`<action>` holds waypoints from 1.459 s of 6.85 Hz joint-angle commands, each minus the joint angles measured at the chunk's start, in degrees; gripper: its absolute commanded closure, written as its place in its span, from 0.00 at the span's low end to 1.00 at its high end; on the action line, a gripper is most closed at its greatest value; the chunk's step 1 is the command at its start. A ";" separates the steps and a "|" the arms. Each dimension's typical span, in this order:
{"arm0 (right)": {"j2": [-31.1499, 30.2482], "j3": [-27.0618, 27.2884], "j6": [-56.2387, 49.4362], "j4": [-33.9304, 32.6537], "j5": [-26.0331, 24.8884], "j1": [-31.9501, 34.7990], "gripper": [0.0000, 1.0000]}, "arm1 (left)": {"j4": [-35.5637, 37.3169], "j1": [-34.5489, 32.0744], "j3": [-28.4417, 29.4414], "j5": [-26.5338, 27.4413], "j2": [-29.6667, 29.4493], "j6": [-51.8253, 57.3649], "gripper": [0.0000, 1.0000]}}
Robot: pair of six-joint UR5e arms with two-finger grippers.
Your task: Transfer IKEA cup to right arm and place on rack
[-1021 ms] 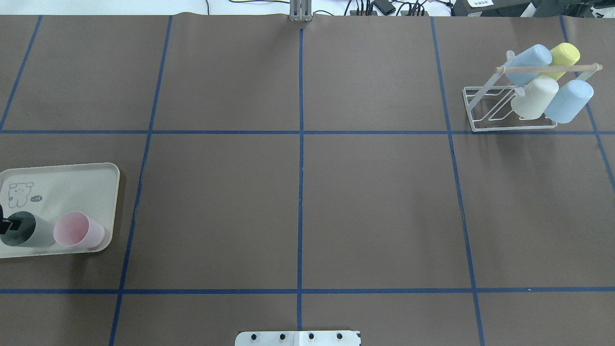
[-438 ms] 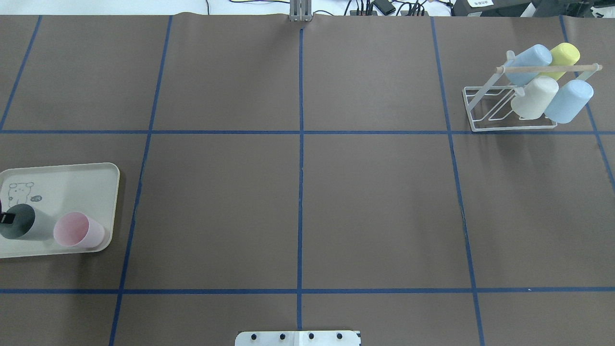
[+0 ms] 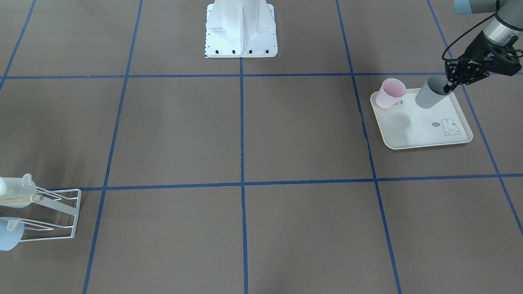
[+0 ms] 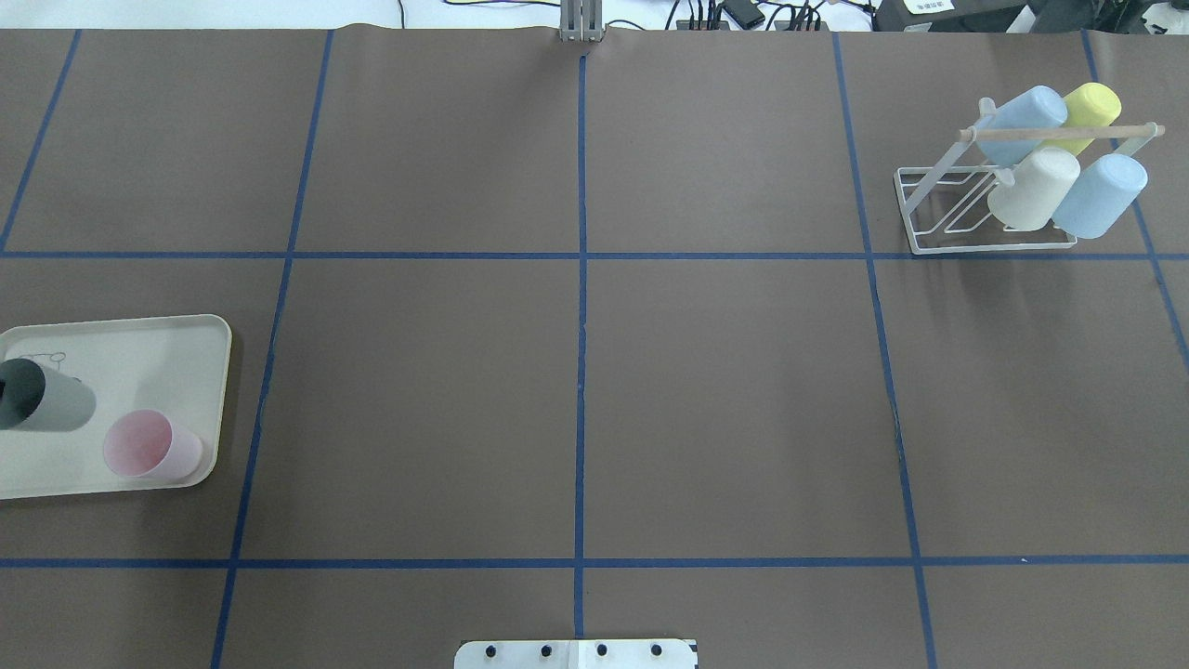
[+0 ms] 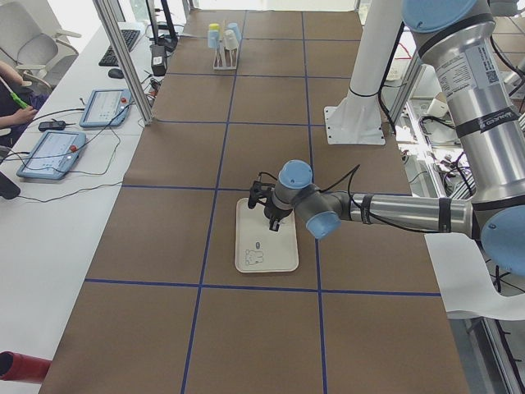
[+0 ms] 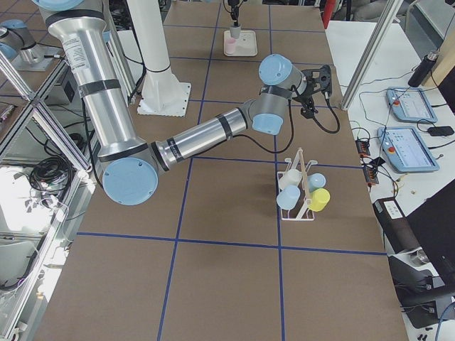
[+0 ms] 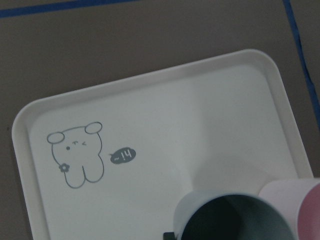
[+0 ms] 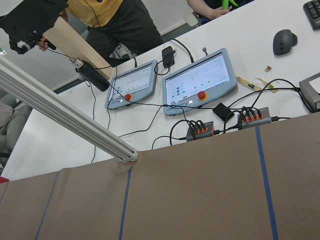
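A grey IKEA cup (image 3: 429, 97) hangs tilted above the cream tray (image 3: 421, 130), and my left gripper (image 3: 449, 86) is shut on its rim. The cup also shows in the overhead view (image 4: 46, 406) and the left wrist view (image 7: 235, 220). A pink cup (image 4: 153, 446) stands on the tray next to it. The white wire rack (image 4: 985, 223) with a wooden rod stands at the far right and holds several cups. My right gripper (image 6: 323, 74) hovers near the rack, seen only in the exterior right view, and it is open.
The tray (image 4: 139, 358) lies on the table's left side. The robot base (image 3: 241, 28) stands at the middle of the near side. Control tablets and cables (image 8: 200, 85) lie beyond the table's far edge.
The grey cup has risen off the tray and shifted away from the pink cup, now covering the rabbit print in the overhead view. The pink cup and rack have not moved.
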 commanded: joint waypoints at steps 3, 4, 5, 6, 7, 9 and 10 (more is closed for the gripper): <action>2.15 0.49 8.30 0.31 -0.26 -4.29 0.00 | 4.75 -10.31 -0.61 2.05 -15.97 -20.05 1.00; 2.93 0.83 10.23 0.40 -0.44 -5.70 0.00 | 4.66 -9.96 -0.70 3.90 -20.10 -28.57 1.00; 4.42 0.84 13.39 0.31 -0.79 -7.46 0.00 | 4.31 -9.61 -0.79 3.91 -23.54 -37.53 1.00; 6.35 0.84 18.20 0.75 -2.53 -9.73 0.00 | 2.13 -8.39 -0.88 4.78 -25.31 -46.67 1.00; 7.59 1.36 23.12 1.80 -7.16 -12.28 0.00 | -3.20 -5.07 -0.79 9.41 -25.41 -55.11 1.00; 7.69 2.50 30.70 6.88 -17.62 -20.00 0.00 | -6.85 2.74 -0.61 17.94 -29.34 -71.82 1.00; 7.69 2.68 32.56 8.47 -22.02 -23.61 0.00 | -7.29 5.92 -0.53 21.46 -31.98 -78.86 1.00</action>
